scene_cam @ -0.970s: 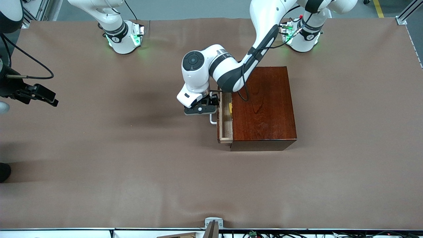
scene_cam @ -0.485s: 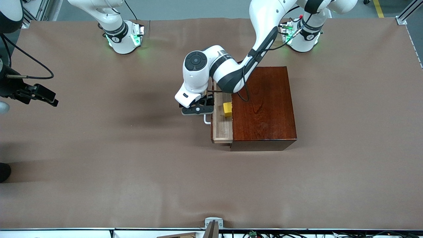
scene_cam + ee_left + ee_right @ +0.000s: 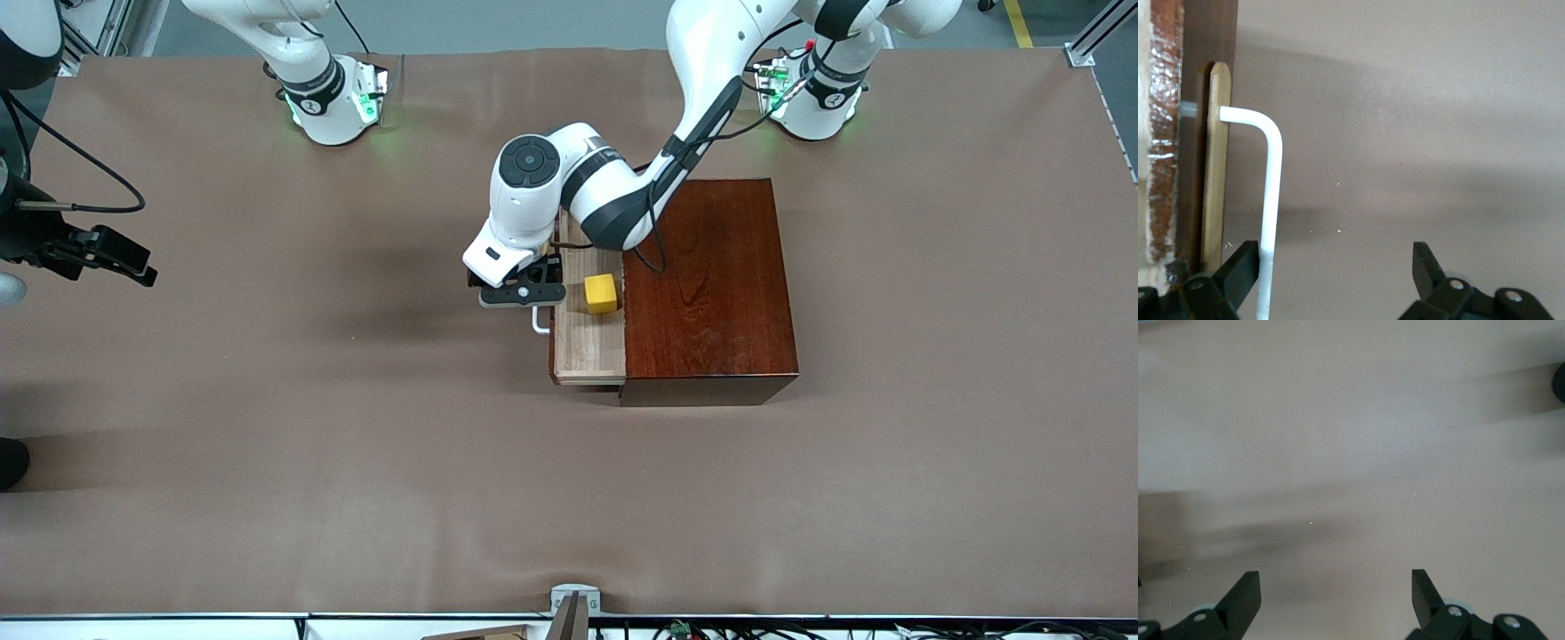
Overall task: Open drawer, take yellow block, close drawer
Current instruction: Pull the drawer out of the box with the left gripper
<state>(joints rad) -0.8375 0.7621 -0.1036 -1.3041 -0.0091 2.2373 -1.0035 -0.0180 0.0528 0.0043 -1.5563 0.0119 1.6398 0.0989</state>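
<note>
The drawer [image 3: 587,347] stands pulled partly out of the glossy mahogany box [image 3: 711,293], toward the right arm's end of the table. The yellow block [image 3: 601,293] sits in the pale-wood tray, close to the box's opening. My left gripper [image 3: 524,292] is at the white handle [image 3: 540,322]. In the left wrist view, my left gripper [image 3: 1336,267] is open, and the handle bar [image 3: 1271,200] runs between its jaws, against one fingertip [image 3: 1241,267]. The drawer front [image 3: 1215,167] shows edge-on. My right gripper [image 3: 116,258] waits open over the table's edge; in the right wrist view my right gripper [image 3: 1336,590] is empty.
A brown cloth [image 3: 356,444] covers the table. The arm bases [image 3: 333,98] stand along the edge farthest from the front camera. A small metal bracket [image 3: 573,600] sits at the nearest edge.
My left gripper has moved toward the right arm's end with the handle, and the drawer has slid farther out. The yellow block has come fully into view.
</note>
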